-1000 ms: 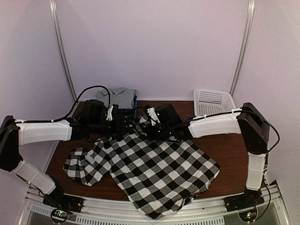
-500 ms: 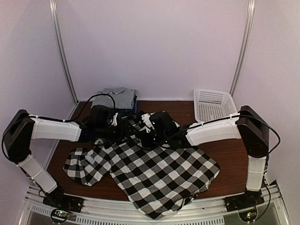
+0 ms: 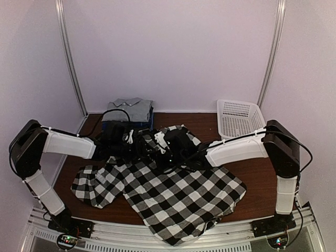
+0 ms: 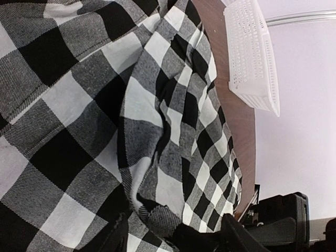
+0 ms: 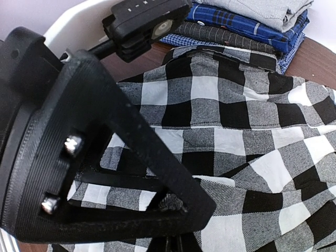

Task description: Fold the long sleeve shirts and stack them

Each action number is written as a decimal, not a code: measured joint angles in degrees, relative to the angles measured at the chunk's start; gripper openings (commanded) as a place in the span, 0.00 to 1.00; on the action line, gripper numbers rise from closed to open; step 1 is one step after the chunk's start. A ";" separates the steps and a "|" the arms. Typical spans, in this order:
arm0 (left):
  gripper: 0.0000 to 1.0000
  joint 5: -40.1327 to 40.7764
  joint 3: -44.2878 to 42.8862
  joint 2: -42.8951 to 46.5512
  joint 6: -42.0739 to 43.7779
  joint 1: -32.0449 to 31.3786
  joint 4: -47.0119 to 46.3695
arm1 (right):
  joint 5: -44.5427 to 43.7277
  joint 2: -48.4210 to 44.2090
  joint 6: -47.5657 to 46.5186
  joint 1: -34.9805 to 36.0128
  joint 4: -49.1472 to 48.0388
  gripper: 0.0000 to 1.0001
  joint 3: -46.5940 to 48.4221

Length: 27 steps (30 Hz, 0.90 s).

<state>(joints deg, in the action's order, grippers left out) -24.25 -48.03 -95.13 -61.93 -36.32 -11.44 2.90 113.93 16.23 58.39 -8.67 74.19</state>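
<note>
Check shirt [image 3: 178,194] lies spread on the brown surface [image 3: 257,173] beneath both arms, the left end effector [image 4: 176,239] parted astride a fold, the right end effector [image 5: 176,218] pinched shut on its cloth. Folded shirts [image 3: 131,109] sit stacked beyond the left one, against pale walls [image 3: 173,52].

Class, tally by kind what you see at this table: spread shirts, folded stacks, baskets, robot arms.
Check shirt, spread out: 1
Stack of folded shirts: 1
White basket: 1
Robot arms (left arm, right arm): 2
Total: 5
</note>
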 measured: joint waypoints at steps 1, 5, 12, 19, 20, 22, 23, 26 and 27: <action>0.57 0.00 0.00 -0.02 -0.09 0.00 0.00 | -0.11 0.02 -0.02 0.15 -0.11 0.05 -0.04; 0.47 0.04 -0.31 -0.68 -0.24 0.00 -0.07 | -0.17 0.44 -0.17 0.24 -0.52 0.05 -0.15; 0.06 0.17 -1.27 -3.21 -0.42 0.00 -0.09 | -0.17 1.27 -0.48 0.26 -0.59 0.16 -0.50; 0.00 1.40 -2.51 -3.45 1.36 0.00 2.62 | -1.95 -0.66 0.94 0.24 -0.42 0.49 -2.64; 0.00 1.62 -3.10 -3.45 1.73 0.00 3.15 | -2.36 -1.79 1.33 0.09 -0.15 0.52 -3.67; 0.00 2.27 -4.33 -3.34 2.58 0.00 4.24 | -3.23 -5.03 2.71 -0.22 0.96 0.54 -5.97; 0.00 2.62 -5.03 -3.17 3.17 0.00 4.87 | -3.61 -7.04 3.65 -0.55 1.66 0.54 -7.17; 0.00 3.69 -7.23 -2.27 5.01 0.00 7.34 | -6.08 -14.45 6.84 -2.05 4.39 0.54 -11.06; 0.00 4.04 -8.13 -1.81 5.70 0.00 8.31 | -7.02 -16.48 7.89 -3.10 5.29 0.54 -12.04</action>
<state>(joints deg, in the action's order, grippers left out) -20.21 -56.16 -96.95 -56.23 -36.32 -3.14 -4.12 97.45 24.12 55.29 -3.38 62.15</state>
